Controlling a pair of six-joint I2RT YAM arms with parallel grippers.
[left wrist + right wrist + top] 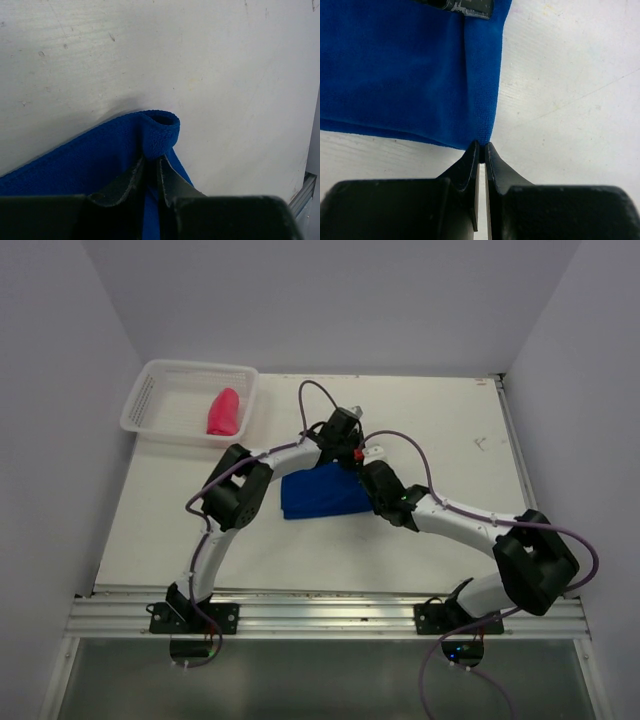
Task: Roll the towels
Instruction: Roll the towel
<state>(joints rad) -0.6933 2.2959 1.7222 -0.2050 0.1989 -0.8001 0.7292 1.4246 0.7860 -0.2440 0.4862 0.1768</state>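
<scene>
A blue towel (318,495) lies folded in the middle of the white table. My left gripper (343,443) is shut on the blue towel's far right corner, which curls over above the fingertips in the left wrist view (159,131). My right gripper (368,478) is shut on the towel's near right corner, pinched at the tips in the right wrist view (482,145). A rolled pink towel (224,412) lies in the white basket (160,378) at the far left.
The table's right half (460,440) is bare white board. Grey walls stand on three sides. An aluminium rail (330,612) runs along the near edge, with both arm bases on it.
</scene>
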